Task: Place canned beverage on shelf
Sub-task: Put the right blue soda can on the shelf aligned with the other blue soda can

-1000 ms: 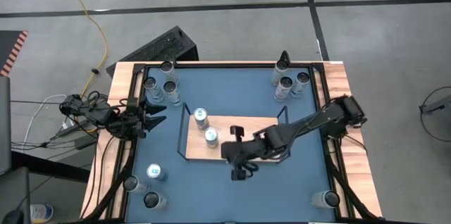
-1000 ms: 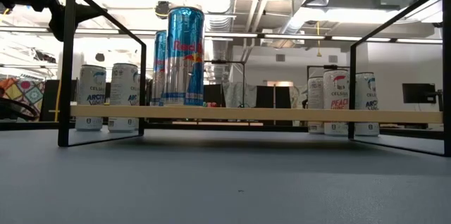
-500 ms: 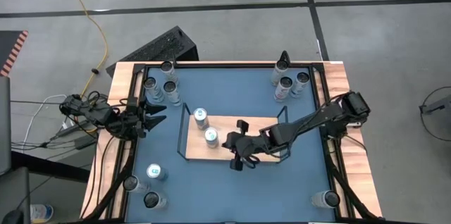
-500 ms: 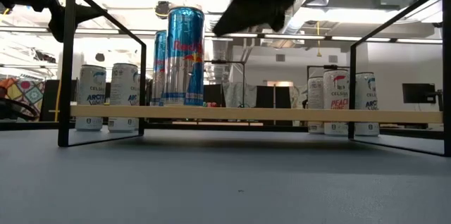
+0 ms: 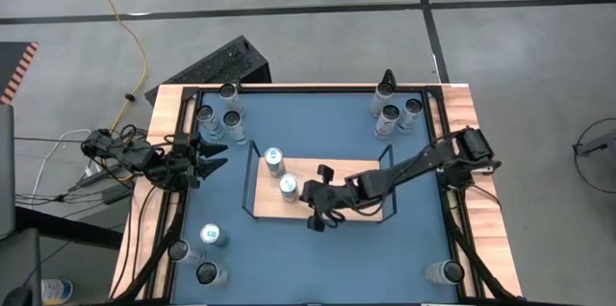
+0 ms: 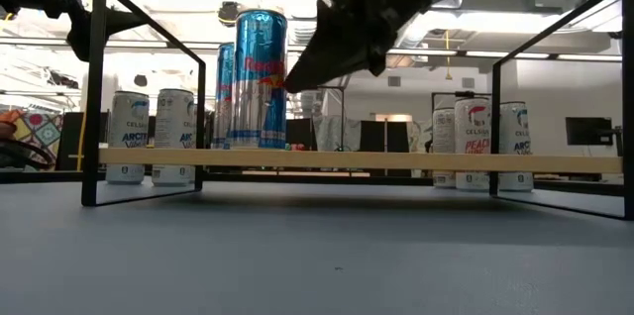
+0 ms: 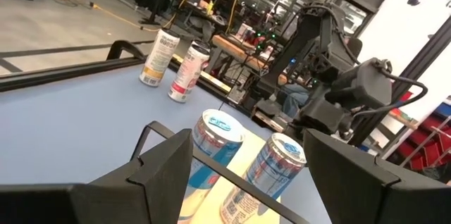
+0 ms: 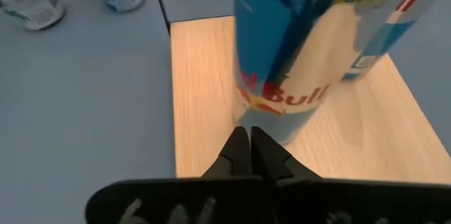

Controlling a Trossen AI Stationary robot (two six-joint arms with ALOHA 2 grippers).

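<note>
Right claw (image 5: 310, 193) pinched fully closed, empty, over the shelf (image 5: 346, 173), tips just beside the nearer blue can (image 5: 288, 188) at its 3 o'clock. Second blue can (image 5: 274, 160) upright on the shelf's left end. Left claw (image 5: 214, 156) parted, empty, at the table's (image 5: 318, 123) 9 o'clock edge.

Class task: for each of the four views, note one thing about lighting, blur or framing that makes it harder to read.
High view: even light, cans on the shelf look tiny. Low view: bright ceiling lights turn the right gripper into a dark silhouette. Left wrist view: the gripper's own fingers loom large and soft, and the room behind is cluttered. Right wrist view: the blue can is so near that it is cropped and slightly blurred.
</note>
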